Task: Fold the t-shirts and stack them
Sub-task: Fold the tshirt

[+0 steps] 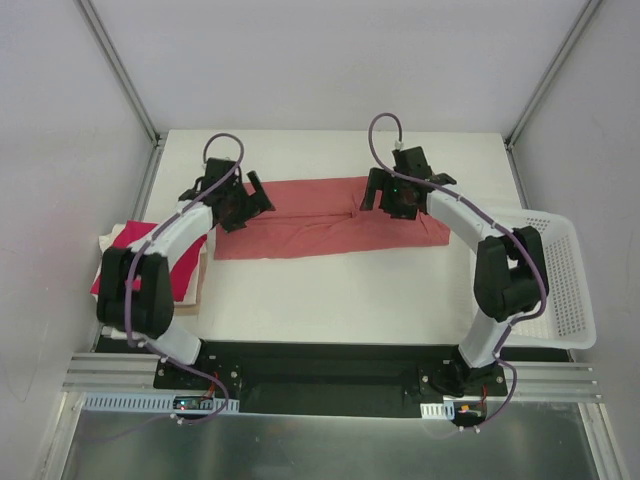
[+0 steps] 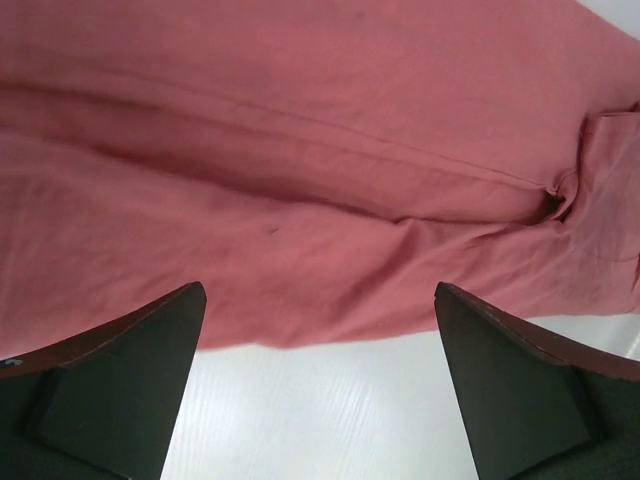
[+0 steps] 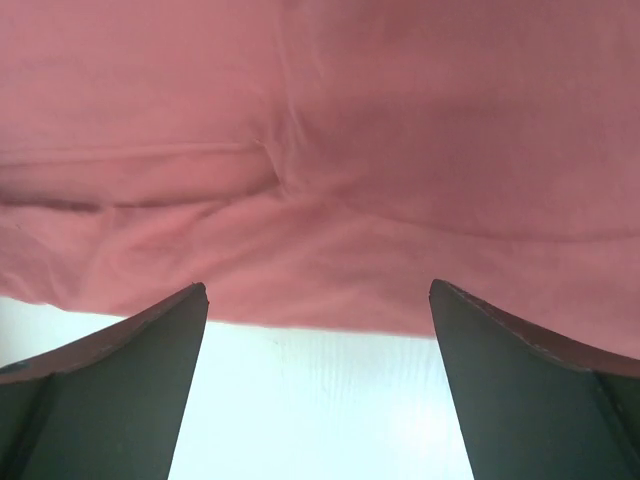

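A salmon-pink t-shirt [image 1: 320, 220] lies folded lengthwise as a long band across the far middle of the table. My left gripper [image 1: 243, 200] is open over its left end; in the left wrist view the shirt [image 2: 300, 170] fills the top, its edge between my spread fingers [image 2: 130, 380]. My right gripper [image 1: 392, 195] is open over the band's far right part; the shirt [image 3: 320, 150] edge lies just ahead of its fingers [image 3: 520, 380]. A magenta-red folded tee [image 1: 182, 275] and a cream folded tee [image 1: 128, 236] lie stacked at the left, partly hidden by my left arm.
A white plastic mesh basket [image 1: 565, 290] stands at the right table edge beside my right arm. White enclosure walls stand close on the left, right and back. Bare white table [image 1: 330, 300] lies between the shirt and the arm bases.
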